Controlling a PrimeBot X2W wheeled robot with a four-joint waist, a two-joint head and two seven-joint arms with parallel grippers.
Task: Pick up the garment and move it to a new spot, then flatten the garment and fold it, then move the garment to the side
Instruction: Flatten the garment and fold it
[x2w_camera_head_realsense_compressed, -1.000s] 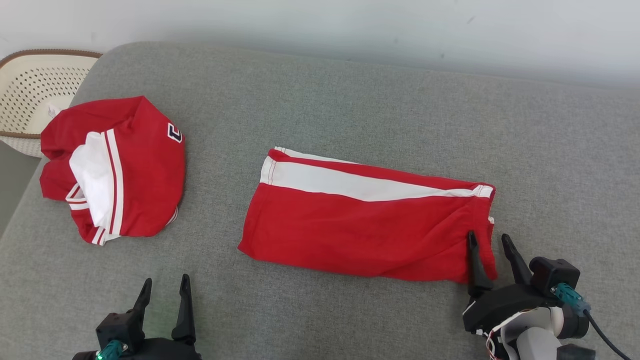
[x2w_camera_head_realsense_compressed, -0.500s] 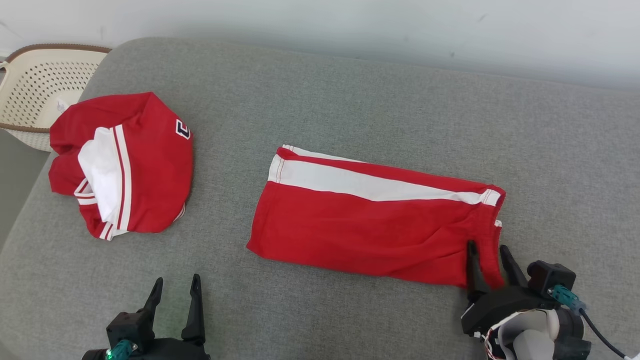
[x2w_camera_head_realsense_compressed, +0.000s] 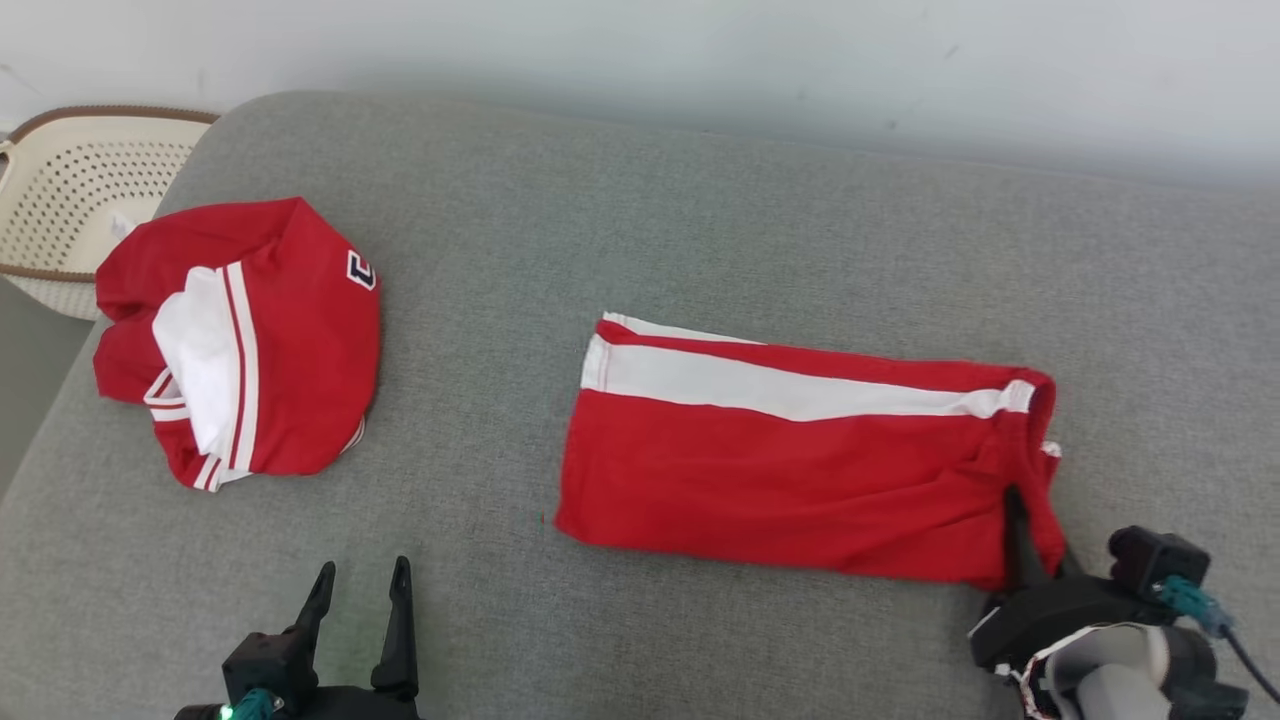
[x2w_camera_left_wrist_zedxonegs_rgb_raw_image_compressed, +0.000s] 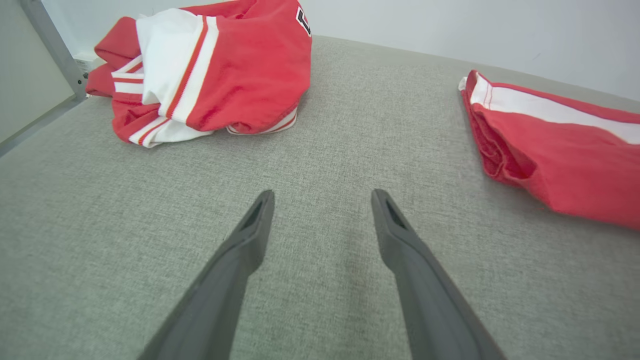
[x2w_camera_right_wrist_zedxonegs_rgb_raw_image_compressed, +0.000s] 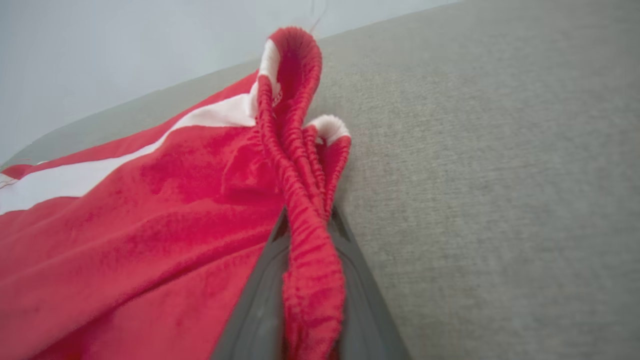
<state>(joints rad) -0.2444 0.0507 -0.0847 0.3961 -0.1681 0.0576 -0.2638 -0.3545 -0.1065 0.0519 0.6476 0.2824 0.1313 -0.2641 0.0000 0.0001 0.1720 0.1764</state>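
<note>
The garment (x2w_camera_head_realsense_compressed: 780, 480) is a pair of red shorts with a white side stripe, lying folded flat on the grey cushion (x2w_camera_head_realsense_compressed: 700, 220). My right gripper (x2w_camera_head_realsense_compressed: 1025, 500) is shut on its gathered waistband at the right end. In the right wrist view the red elastic edge (x2w_camera_right_wrist_zedxonegs_rgb_raw_image_compressed: 310, 270) is pinched between both fingers of the right gripper (x2w_camera_right_wrist_zedxonegs_rgb_raw_image_compressed: 307, 220) and bunches up in front of them. My left gripper (x2w_camera_head_realsense_compressed: 362, 575) stands open at the lower left, fingers apart over bare cushion. The left wrist view has the left gripper (x2w_camera_left_wrist_zedxonegs_rgb_raw_image_compressed: 322, 197) with the garment (x2w_camera_left_wrist_zedxonegs_rgb_raw_image_compressed: 560, 150) off to its right.
A second red and white garment (x2w_camera_head_realsense_compressed: 290, 370) lies crumpled at the cushion's left end, seen too in the left wrist view (x2w_camera_left_wrist_zedxonegs_rgb_raw_image_compressed: 240, 65). A cream perforated basket (x2w_camera_head_realsense_compressed: 70, 190) stands beyond the left edge. A pale wall runs behind the cushion.
My right gripper's fingers have closed on the garment's waistband edge, which now bunches between them. The whole head view has shifted, so the camera moved. The left gripper stays open.
</note>
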